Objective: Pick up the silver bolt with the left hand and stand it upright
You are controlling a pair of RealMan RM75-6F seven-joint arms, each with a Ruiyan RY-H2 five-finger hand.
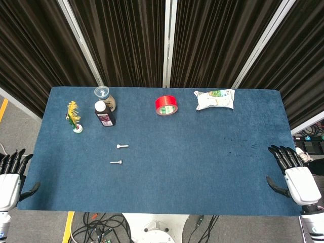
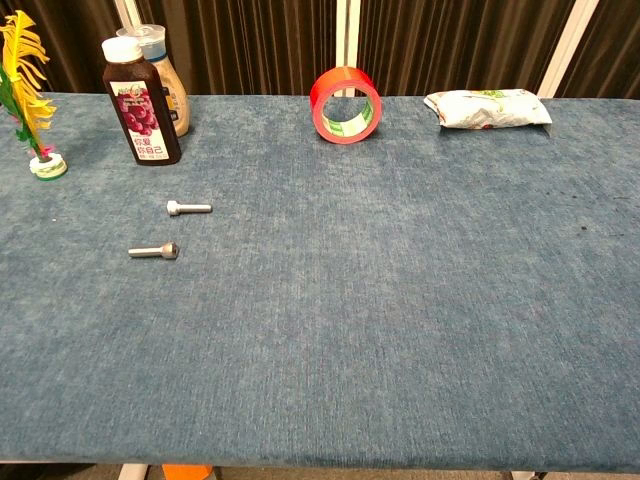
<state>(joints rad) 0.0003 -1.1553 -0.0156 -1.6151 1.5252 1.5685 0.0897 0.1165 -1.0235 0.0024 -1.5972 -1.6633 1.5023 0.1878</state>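
Two silver bolts lie flat on the blue table. The farther bolt [image 1: 122, 146] [image 2: 188, 208] points its shaft right; the nearer bolt [image 1: 116, 162] [image 2: 154, 251] has its head to the right. My left hand [image 1: 11, 178] hangs off the table's left edge, fingers apart and holding nothing, well away from both bolts. At the right edge my right hand [image 1: 294, 176] is likewise spread and holds nothing. Neither hand shows in the chest view.
At the back left stand a dark juice bottle [image 1: 105, 113] [image 2: 140, 103], a jar [image 1: 105, 97] [image 2: 165, 75] behind it, and a yellow feather shuttlecock [image 1: 74, 117] [image 2: 27, 95]. A red tape roll [image 1: 166, 105] [image 2: 346, 105] and a white packet [image 1: 214, 99] [image 2: 487, 108] sit along the back.
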